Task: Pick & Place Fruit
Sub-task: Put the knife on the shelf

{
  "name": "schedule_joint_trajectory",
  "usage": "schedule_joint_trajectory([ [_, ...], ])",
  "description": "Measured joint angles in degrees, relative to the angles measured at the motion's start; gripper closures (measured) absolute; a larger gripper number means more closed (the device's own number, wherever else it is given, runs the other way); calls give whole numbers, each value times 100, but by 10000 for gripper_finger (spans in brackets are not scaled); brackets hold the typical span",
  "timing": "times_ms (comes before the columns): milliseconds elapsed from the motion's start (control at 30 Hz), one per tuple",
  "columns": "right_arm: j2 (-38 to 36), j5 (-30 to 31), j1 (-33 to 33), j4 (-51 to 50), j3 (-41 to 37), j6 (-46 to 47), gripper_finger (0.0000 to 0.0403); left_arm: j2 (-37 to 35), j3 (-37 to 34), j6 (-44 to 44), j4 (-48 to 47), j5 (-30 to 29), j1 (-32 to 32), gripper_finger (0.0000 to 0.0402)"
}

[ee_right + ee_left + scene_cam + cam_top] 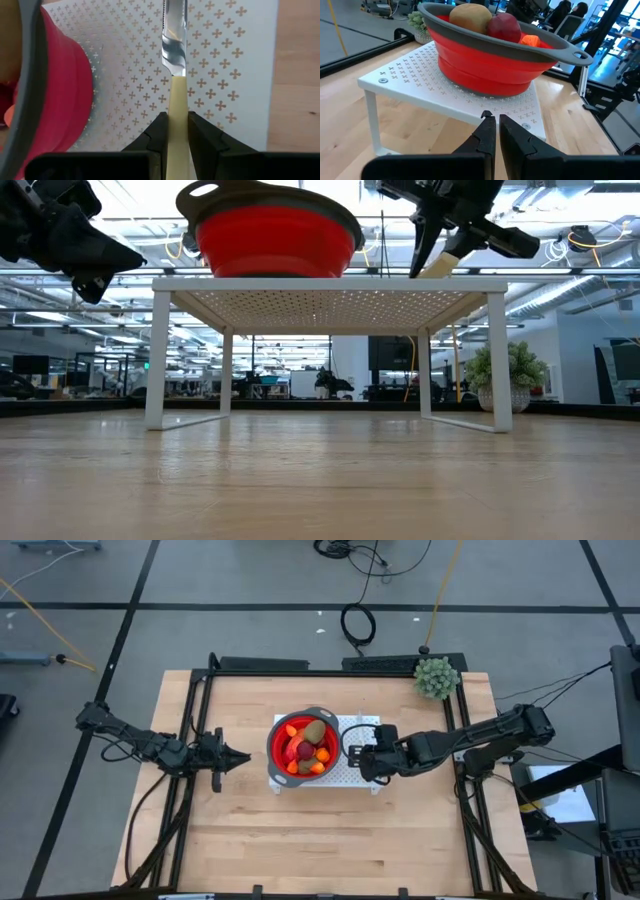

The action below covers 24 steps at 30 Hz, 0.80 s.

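While my left gripper [243, 757] waits closed and empty left of the white rack [362, 777], I see my right gripper [174, 131] clamping the knife [173, 45] over it, beside the red bowl [276, 746] holding the fruit [308, 745].

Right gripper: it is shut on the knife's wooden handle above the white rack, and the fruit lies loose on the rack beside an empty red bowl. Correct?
Not quite. The fruit lies inside the red bowl, as the high view shows. The rest holds: the right gripper is shut on the knife handle above the white rack.
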Motion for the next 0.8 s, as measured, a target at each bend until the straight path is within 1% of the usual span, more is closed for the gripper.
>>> schedule_joint_trajectory([
  [233,0,60,0,-193,-7,-42,357,0,0,5,-10,0,0,380],
  [433,-1,28,-2,-130,-307,112,342,0,0,0,-12,4,-2,380],
  [600,-35,-24,-11,211,-544,171,340,0,0,-10,-13,7,-2,380],
  [800,-66,99,-30,557,-577,-132,346,-1,0,-15,-14,9,-2,380],
])
